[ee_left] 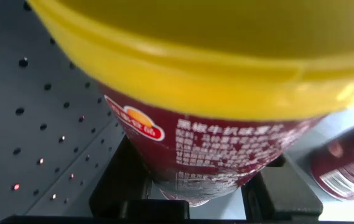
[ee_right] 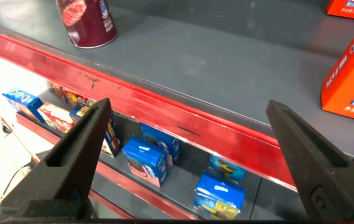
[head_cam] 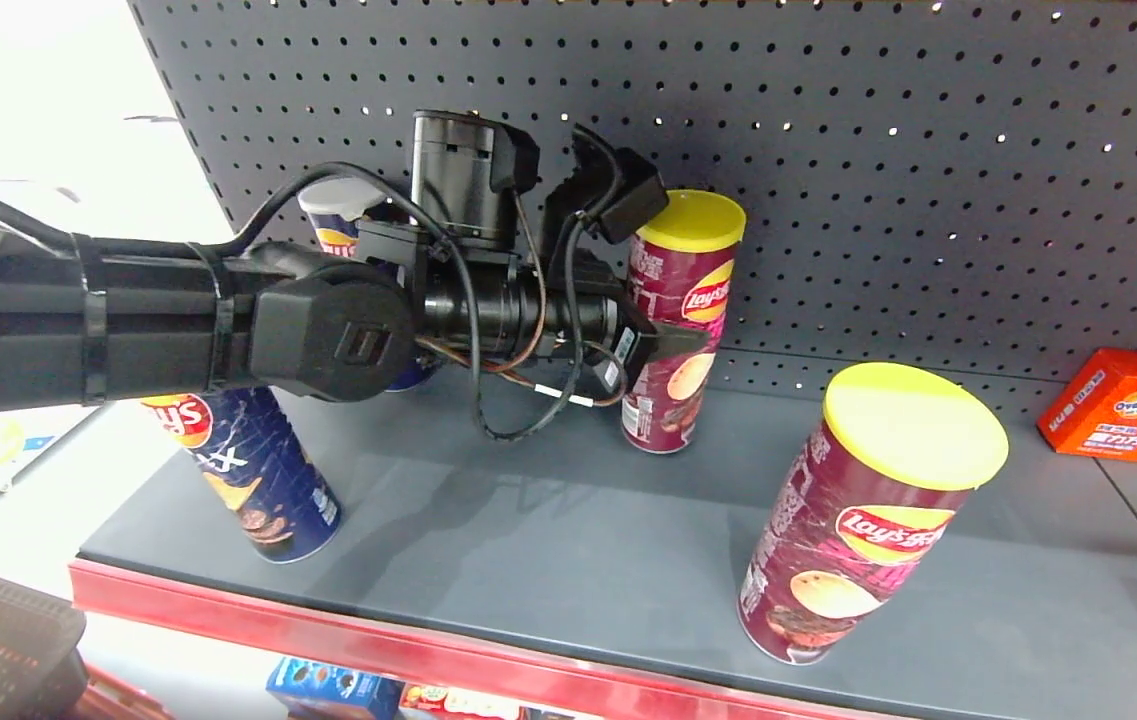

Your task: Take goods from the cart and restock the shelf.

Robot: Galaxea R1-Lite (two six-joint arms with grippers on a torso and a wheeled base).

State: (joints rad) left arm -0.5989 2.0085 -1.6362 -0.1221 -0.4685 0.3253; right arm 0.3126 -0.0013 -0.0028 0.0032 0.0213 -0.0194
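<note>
Head view: L gripper (head_cam: 676, 342) comes in from the left at the back of the grey metal shelf (head_cam: 548, 540). Jaws pressed on both sides of a maroon cardboard chip tube w/ yellow plastic lid (head_cam: 690, 262). The tube stands on the shelf, just in front of the grey pegboard wall (head_cam: 928, 150). Second maroon tube (head_cam: 858, 520) is near the red front edge, well apart to the right. Blue chip tube (head_cam: 258, 480) at front left, orange cardboard box (head_cam: 1123, 405) far right.

Left wrist view: L gripper (ee_left: 201, 196) holds the maroon cardboard chip tube (ee_left: 220, 149) btwn black fingers (ee_left: 117, 186); pegboard wall (ee_left: 33, 124) beside it.

Right wrist view: R gripper (ee_right: 189, 155) spread wide, holding nothing, fingers (ee_right: 71, 158) in front of the shelf's red edge (ee_right: 164, 106). Blue snack boxes (ee_right: 145, 160) on the level below.
</note>
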